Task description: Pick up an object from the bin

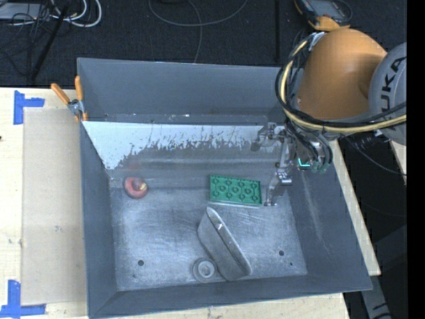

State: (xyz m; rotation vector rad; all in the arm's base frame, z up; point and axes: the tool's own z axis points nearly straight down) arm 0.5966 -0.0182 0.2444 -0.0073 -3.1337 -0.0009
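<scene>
**Nothing lifted yet: gripper low beside the green plate**

From my station, the gripper [273,197] hung low in the right part of the bin [179,92], its tip just beside the right end of a green studded building plate [234,191]. I could not tell whether it was open or closed. The plate lay flat on the floor near the middle, at the foot of the back slope. Farther out, a grey wedge-shaped piece [224,242] lay toward the front with a small grey ring [204,268] just beside it. A small reddish round thing [135,187] sat well apart at the left. Everything I could see rested on the floor, so I judged the pick not yet made. The approach looked complete, and the grasp and the lift were left.
</scene>
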